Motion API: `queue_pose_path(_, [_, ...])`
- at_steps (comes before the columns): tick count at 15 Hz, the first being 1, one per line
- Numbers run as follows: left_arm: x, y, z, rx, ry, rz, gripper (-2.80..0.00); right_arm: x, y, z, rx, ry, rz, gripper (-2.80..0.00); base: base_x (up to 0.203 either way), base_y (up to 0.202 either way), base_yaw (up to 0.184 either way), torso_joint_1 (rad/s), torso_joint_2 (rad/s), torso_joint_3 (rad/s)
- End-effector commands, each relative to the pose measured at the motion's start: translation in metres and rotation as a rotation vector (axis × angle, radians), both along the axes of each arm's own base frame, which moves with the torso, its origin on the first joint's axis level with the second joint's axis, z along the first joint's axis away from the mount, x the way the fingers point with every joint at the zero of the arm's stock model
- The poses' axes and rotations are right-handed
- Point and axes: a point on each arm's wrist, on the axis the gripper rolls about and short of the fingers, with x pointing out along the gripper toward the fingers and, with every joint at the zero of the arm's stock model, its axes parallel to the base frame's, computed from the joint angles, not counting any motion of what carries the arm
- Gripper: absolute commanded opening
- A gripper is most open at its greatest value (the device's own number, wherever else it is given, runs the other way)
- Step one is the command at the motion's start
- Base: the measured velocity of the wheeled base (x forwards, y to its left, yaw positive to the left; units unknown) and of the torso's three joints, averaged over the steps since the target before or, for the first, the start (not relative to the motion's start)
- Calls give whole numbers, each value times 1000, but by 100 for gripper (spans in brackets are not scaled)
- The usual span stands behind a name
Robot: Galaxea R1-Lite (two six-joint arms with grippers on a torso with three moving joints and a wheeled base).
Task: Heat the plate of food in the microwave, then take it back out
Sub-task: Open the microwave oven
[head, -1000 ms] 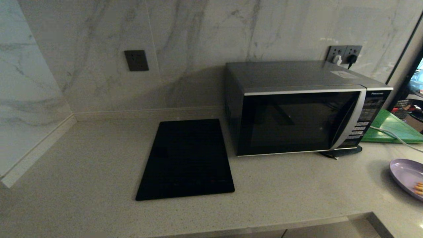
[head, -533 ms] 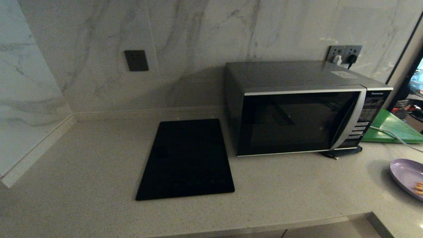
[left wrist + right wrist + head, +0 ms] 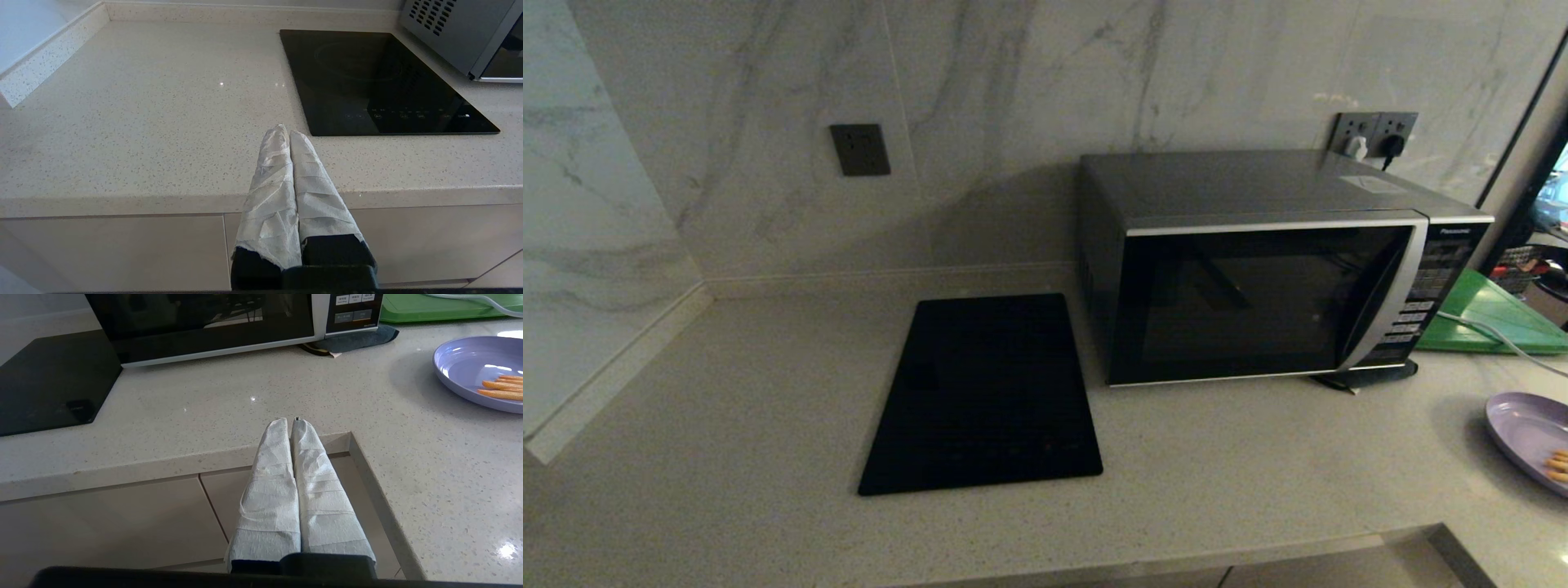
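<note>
The black and silver microwave [image 3: 1258,269] stands at the back right of the counter with its dark glass door closed; its lower front [image 3: 212,339] also shows in the right wrist view. The lavender plate of food [image 3: 1531,437] lies at the counter's far right, with orange sticks on it [image 3: 478,371]. My right gripper [image 3: 288,421], wrapped in white tape, is shut and empty, hovering at the counter's front edge, short of the plate. My left gripper [image 3: 284,131] is shut and empty too, at the front edge left of the black panel. Neither arm shows in the head view.
A flat black panel [image 3: 984,392] lies left of the microwave. A green board [image 3: 1486,318] with a white cable over it sits behind the plate. A dark pad [image 3: 351,337] lies under the microwave's right corner. The counter [image 3: 408,465] steps forward at the right.
</note>
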Motion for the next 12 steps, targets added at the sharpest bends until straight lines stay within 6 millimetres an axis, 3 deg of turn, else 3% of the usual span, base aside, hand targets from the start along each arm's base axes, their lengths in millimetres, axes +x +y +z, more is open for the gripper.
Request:
queue_pose_path(1, [0,0,0,-1,1,1,-280,0,0,-1,1,4,-1,-280,0,0,0,0,0,0])
queue_pose_path(7, [0,0,0,-1,1,1,-280,-1,0,3,6,-10,-2,-280,0,0,0,0,0,0])
queue_pose_path(12, [0,0,0,-1,1,1,-280,-8,0,35,33,-45,2,-280,0,0,0,0,0,0])
